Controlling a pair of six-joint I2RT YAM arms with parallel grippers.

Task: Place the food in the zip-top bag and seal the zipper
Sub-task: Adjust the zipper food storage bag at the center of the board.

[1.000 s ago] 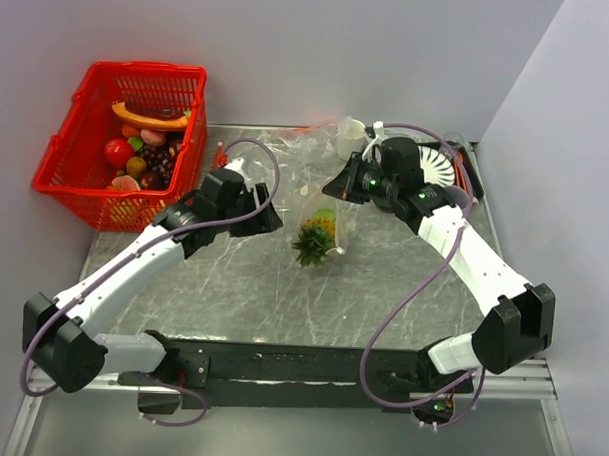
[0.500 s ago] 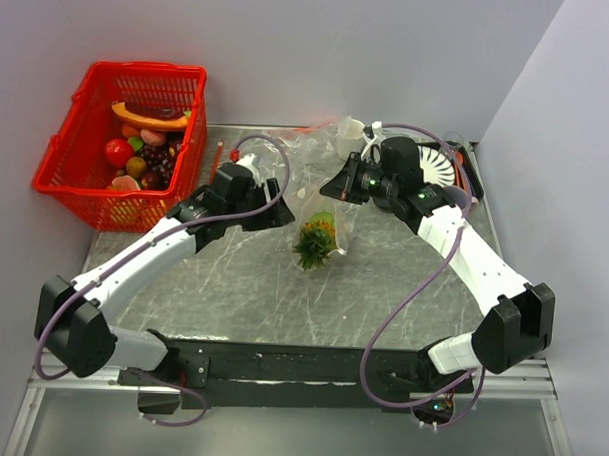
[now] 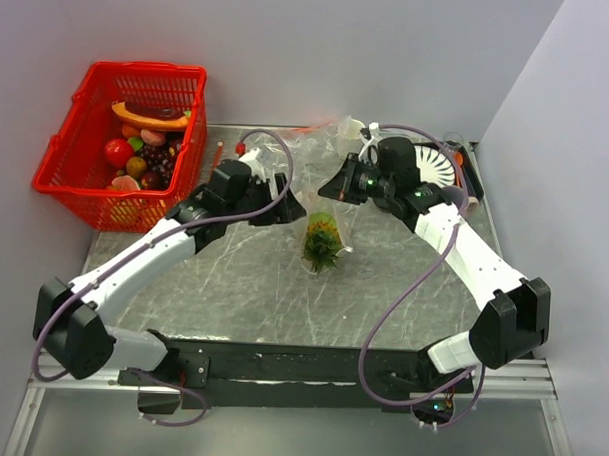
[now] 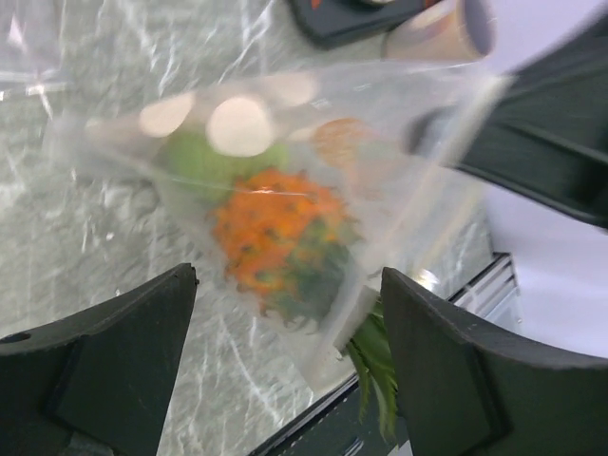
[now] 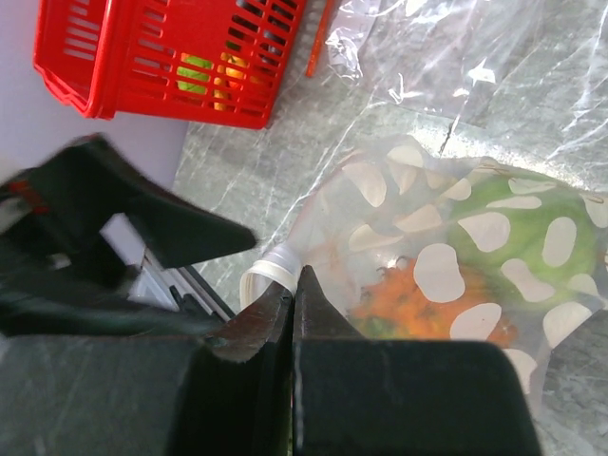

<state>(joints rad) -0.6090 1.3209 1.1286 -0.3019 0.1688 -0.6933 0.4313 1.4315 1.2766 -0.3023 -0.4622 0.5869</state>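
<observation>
The zip-top bag (image 3: 323, 217) hangs by its mouth edge from my right gripper (image 3: 334, 189), which is shut on it. The bag shows in the right wrist view (image 5: 427, 190), pinched at its white zipper strip (image 5: 271, 266). Inside are a round light-green fruit (image 5: 518, 237) and a red-orange piece (image 5: 427, 304). A dark-green leafy tuft (image 4: 380, 375) pokes out past the zipper strip (image 4: 356, 318). My left gripper (image 3: 288, 205) is open just left of the bag; in its wrist view the bag (image 4: 285, 142) hangs between and beyond its open fingers (image 4: 123, 351).
A red basket (image 3: 66, 170) with several toy foods stands at the back left. Another clear bag (image 3: 307, 148) with an orange-red strip lies at the back. A white ribbed plate (image 3: 439, 171) sits behind the right arm. Walls close in at the back and right.
My left gripper has moved right and forward, close up to the hanging bag. The bag with the food has shifted slightly right. The right gripper has held its grip.
</observation>
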